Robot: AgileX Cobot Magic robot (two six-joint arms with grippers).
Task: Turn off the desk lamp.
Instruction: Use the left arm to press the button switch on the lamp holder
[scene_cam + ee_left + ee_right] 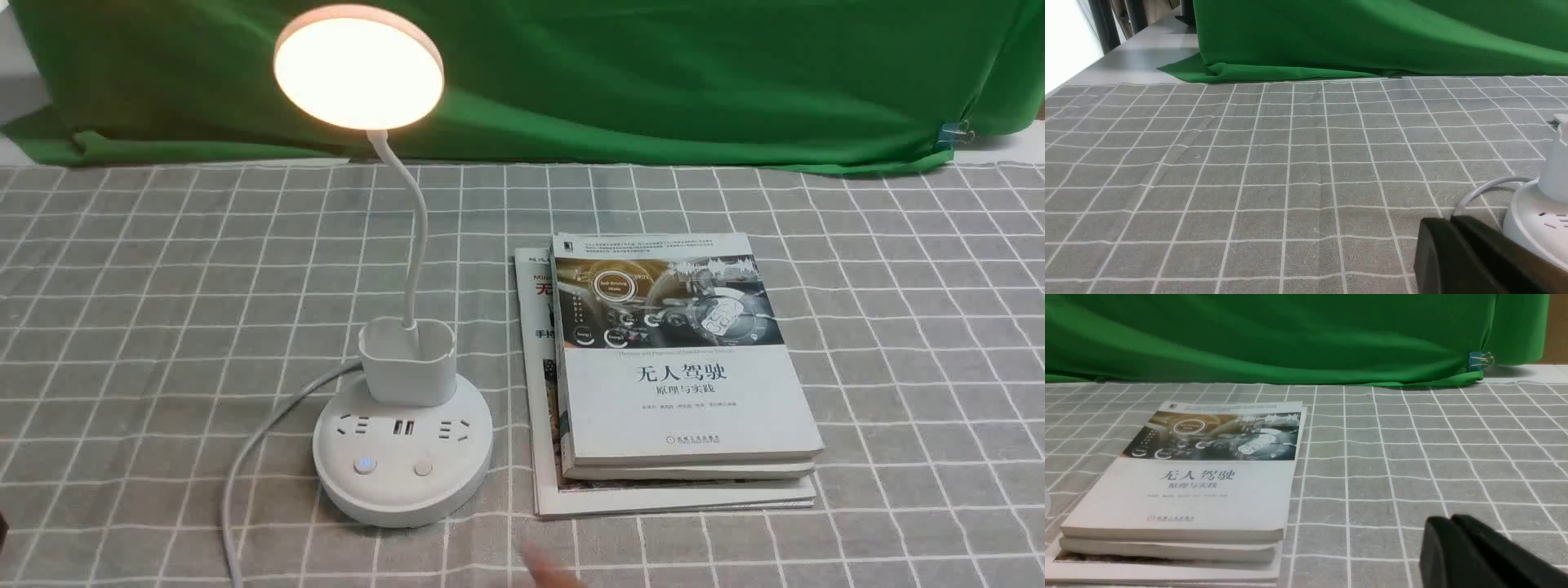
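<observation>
Ahead of the left gripper (1449,223), whose black fingers are pressed together, the grey checked tablecloth (1249,171) lies open as far as the green backdrop (1372,41). Close on the gripper's inner side stands the round base of the desk lamp (1535,220). The lamp's white cord (1486,184) curves over the cloth just beyond the fingertips. Ahead of the right gripper (1449,523), fingers also together, the cloth is open too. A stack of books (1200,490) blocks that gripper's inner side, leaving only a narrow gap to the lamp base.
</observation>
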